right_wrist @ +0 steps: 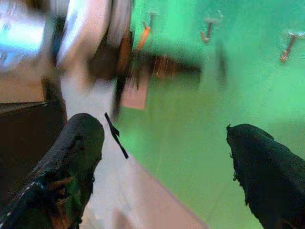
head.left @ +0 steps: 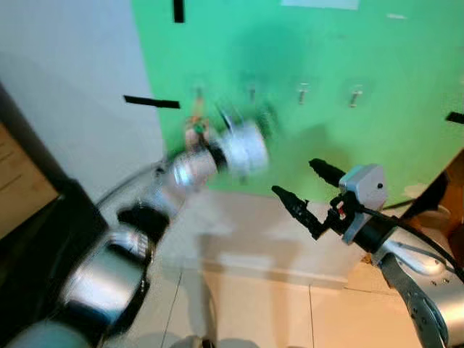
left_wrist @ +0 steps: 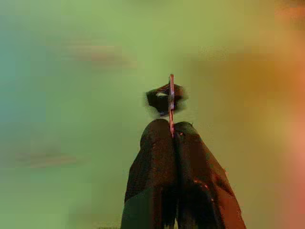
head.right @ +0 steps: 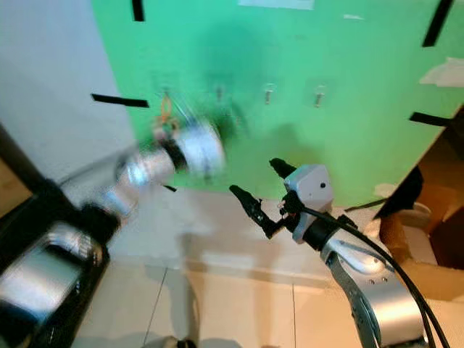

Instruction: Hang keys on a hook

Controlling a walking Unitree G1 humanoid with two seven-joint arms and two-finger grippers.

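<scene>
While the keys (left_wrist: 167, 99) are pinched by their thin ring between the closed tips of the left gripper (left_wrist: 172, 130), they sit up close to the green wall (head.left: 377, 138). The left arm is blurry as it moves near the second hook in a row of small metal hooks. The keys look blurry too. The right gripper (head.left: 299, 185) waits lower down and to the right, with its two black fingers (right_wrist: 71, 152) spread wide apart and nothing between them. A white wall (head.left: 72, 87) stands left of the green one.
</scene>
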